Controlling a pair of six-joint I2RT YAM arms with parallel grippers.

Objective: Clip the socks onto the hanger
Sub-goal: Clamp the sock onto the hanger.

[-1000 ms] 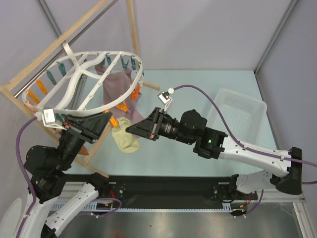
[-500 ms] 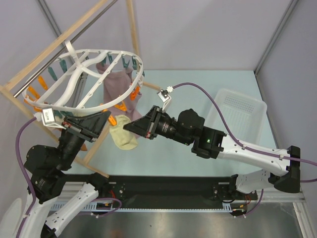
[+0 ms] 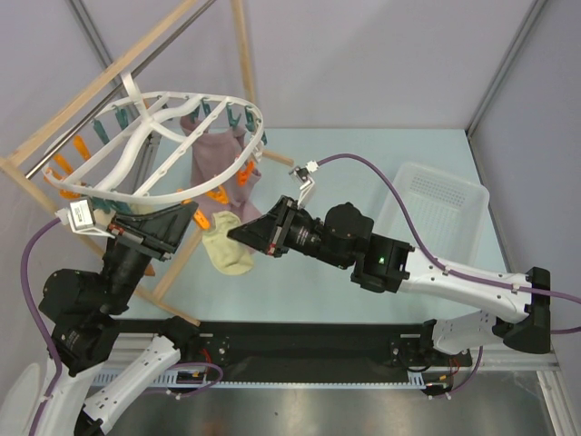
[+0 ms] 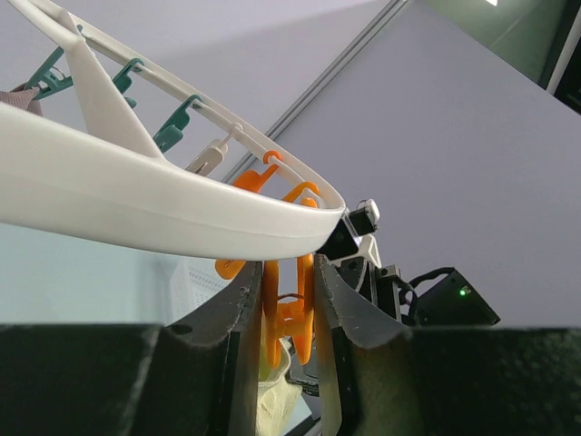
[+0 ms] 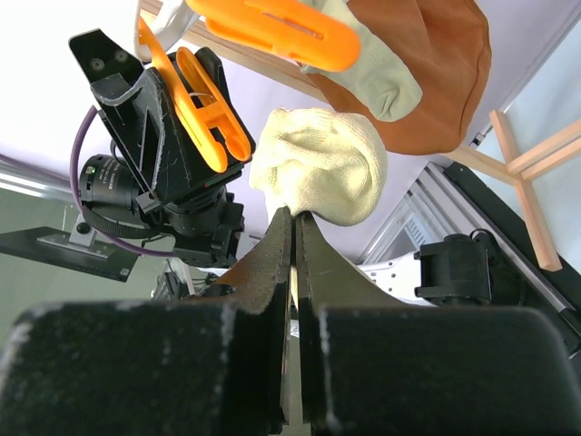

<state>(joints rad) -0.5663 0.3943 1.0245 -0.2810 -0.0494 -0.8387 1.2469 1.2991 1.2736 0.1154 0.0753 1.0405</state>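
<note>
The white oval hanger (image 3: 136, 145) hangs tilted at the upper left, rimmed with teal and orange pegs. My left gripper (image 3: 191, 216) is under its near rim (image 4: 136, 200), shut on an orange peg (image 4: 286, 309) and squeezing its handles. My right gripper (image 3: 234, 234) is shut on the edge of a cream sock (image 3: 227, 252), held just right of that peg. In the right wrist view the sock (image 5: 322, 163) bulges above the shut right gripper (image 5: 294, 216), close beside the squeezed peg (image 5: 204, 104). Another pale sock (image 5: 381, 82) hangs under a second orange peg (image 5: 272, 27).
A mauve cloth (image 3: 218, 159) hangs from the hanger's far side, and an orange-brown cloth (image 5: 436, 64) shows behind the socks. A wooden frame (image 3: 136, 54) carries the hanger. A white perforated basket (image 3: 436, 204) sits at the right of the table.
The hanger has swung slightly up and to the right. My left arm has shifted a little left with the peg, and the right gripper has moved the sock slightly toward it.
</note>
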